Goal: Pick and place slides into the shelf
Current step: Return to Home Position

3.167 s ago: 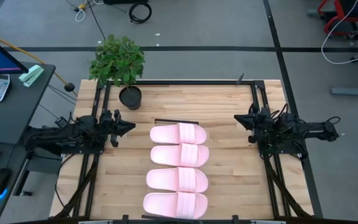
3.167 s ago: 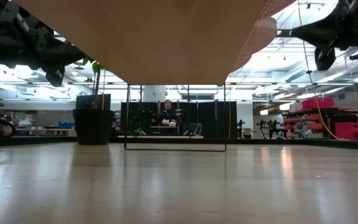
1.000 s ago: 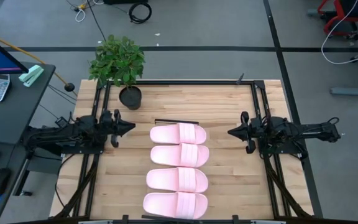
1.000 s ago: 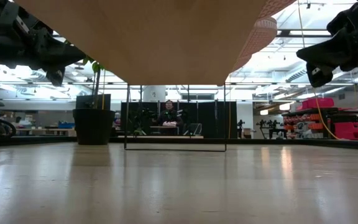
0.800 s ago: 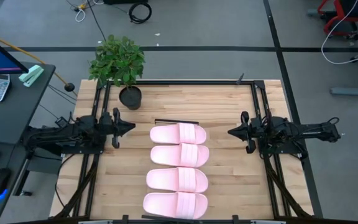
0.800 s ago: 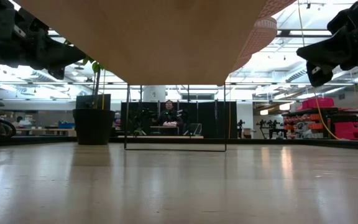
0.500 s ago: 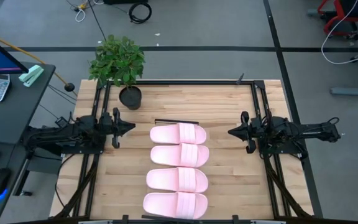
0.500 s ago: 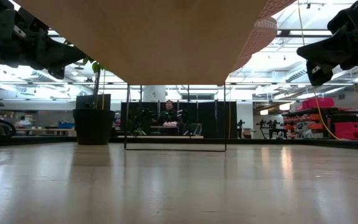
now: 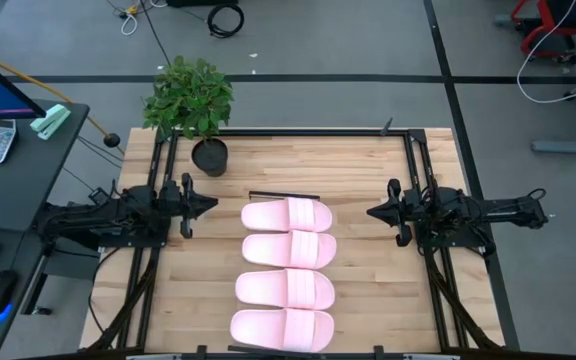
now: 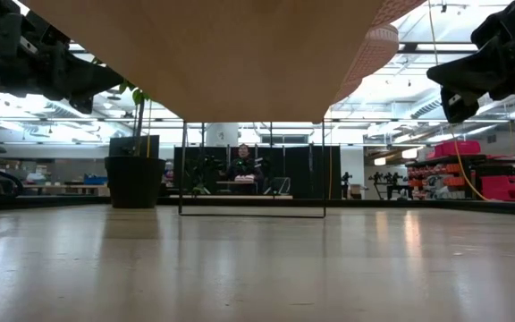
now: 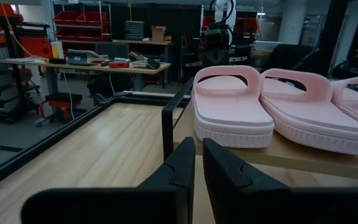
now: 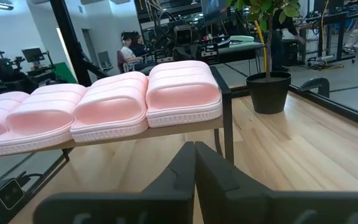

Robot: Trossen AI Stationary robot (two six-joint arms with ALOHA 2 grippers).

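Evidently the placing is done: all four pink slides lie side by side on the raised shelf, in a row running from far to near down the middle of the butcher-block tabletop, and none lies on the wood around it. What remains looks like parking the arms only. The left gripper hangs left of the far slide, well apart, jaws nearly together and empty; the right gripper mirrors it on the right, jaws pressed together, holding nothing
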